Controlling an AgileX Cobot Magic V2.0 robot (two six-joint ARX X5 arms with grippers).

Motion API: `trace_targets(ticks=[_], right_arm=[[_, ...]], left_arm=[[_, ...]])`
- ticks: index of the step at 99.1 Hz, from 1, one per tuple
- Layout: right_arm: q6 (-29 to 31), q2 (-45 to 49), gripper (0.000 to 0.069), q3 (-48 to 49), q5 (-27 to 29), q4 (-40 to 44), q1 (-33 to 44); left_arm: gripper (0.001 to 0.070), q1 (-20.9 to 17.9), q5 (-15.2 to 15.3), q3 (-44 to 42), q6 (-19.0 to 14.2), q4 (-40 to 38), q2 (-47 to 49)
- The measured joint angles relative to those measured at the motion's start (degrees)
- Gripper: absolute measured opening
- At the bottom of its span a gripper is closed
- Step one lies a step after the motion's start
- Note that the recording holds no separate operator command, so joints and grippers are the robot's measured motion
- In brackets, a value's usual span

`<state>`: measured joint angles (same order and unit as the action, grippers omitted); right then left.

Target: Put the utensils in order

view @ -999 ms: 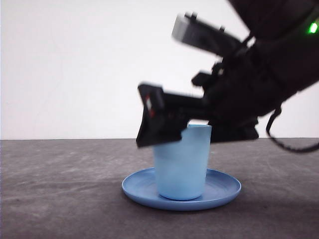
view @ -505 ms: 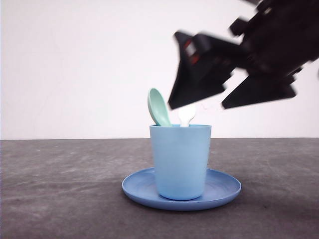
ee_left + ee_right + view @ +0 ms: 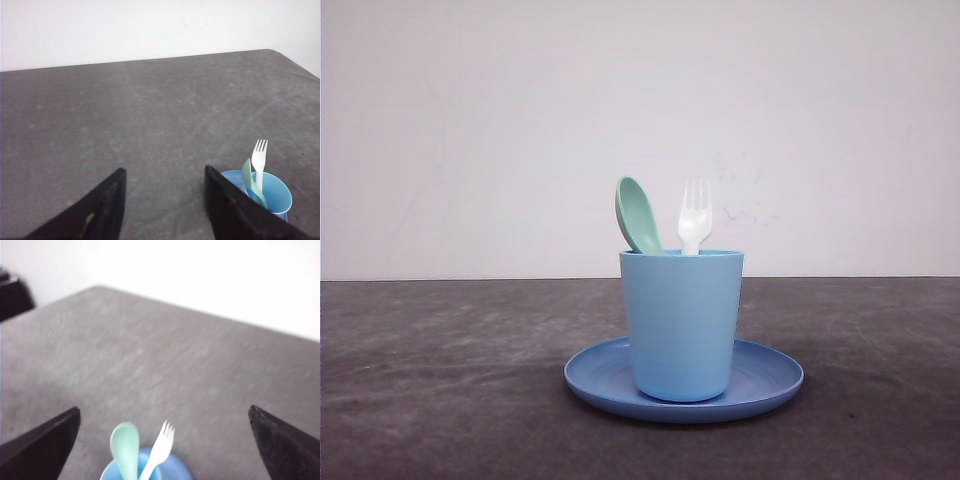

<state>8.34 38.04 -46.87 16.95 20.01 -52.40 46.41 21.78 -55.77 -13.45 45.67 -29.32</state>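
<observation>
Fork [image 3: 694, 216] and mint spoon [image 3: 637, 215] stand upright in the blue cup [image 3: 682, 325] on its plate [image 3: 770, 380], centre frame — right gripper [image 3: 165, 445] spread wide above them, empty; left gripper [image 3: 165, 200] open, cup just beside it.

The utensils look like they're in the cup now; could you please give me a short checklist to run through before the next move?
1. Fork stands in the cup, tines up: ok.
2. Spoon in the same cup, bowl up: ok.
3. Cup upright on the plate: ok.
4. Left gripper open, holding nothing: ok.
5. Right gripper open wide, above the cup: ok.
6. Other utensils left on the table: none in view.
</observation>
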Motion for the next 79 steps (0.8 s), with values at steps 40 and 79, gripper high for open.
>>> trace_targets(ticks=[40,79], right_arm=[[-0.48,-2.47,0.054,-3.8,3.89,3.52,0.0],[-1.01,-2.47,0.0005,-3.8,5.62,3.41,0.0]], left_arm=[[0.0298,0.0,0.0,0.0,-1.79,-0.04,0.0],[0.0025,0.0,0.0,0.0,-2.27,-0.07,0.0]])
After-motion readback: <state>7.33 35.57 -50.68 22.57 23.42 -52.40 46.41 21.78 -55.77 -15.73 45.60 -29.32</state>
